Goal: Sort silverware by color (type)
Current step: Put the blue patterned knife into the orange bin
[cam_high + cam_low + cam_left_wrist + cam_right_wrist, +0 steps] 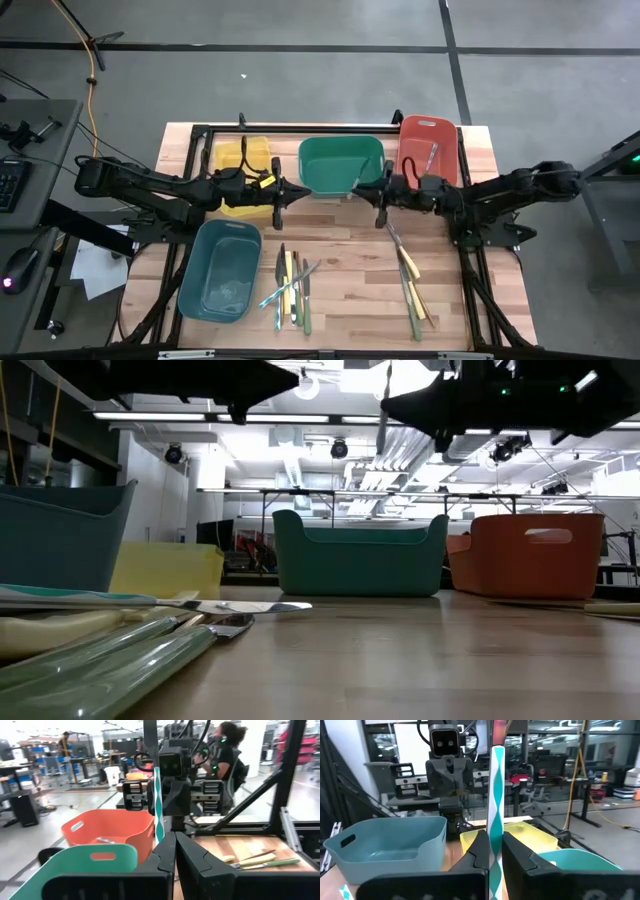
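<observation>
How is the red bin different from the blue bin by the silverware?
The red bin sits at the table's far right corner; the blue bin sits near the front left, beside loose silverware. The red bin has a grey utensil in it; I can't make out anything in the blue bin. The blue bin looks bigger. Both are open-topped rectangular plastic bins.

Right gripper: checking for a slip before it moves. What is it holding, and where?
The right gripper holds a teal-and-white striped utensil upright by its lower part. The left gripper holds nothing.
</observation>
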### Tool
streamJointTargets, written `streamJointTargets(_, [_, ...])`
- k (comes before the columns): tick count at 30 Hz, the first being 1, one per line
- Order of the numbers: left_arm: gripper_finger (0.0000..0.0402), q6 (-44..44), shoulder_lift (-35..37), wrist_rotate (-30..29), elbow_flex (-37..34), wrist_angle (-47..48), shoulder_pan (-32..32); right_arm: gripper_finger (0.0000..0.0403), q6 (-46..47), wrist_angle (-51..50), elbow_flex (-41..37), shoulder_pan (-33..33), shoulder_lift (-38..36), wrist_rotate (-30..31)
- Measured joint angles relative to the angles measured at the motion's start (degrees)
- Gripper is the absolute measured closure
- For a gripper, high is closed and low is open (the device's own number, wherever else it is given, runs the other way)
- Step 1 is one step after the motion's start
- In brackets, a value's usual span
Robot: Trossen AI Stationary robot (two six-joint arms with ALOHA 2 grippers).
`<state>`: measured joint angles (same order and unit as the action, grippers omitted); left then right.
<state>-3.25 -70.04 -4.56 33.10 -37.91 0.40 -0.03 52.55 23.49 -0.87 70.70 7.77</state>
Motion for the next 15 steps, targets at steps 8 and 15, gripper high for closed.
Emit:
streamJointTargets(8, [0.0399,0.00,0.00,-1.09,0.00,1.25,0.04,0.0394,1.51,-2.97,0.52,-3.05,1.05,-4.82])
streamJointTargets(15, [0.0399,0.08,0.00,-1.07,0.00,1.20,0.04,0.0394,1.51,-2.36,0.54,-3.03,1.03,-4.79])
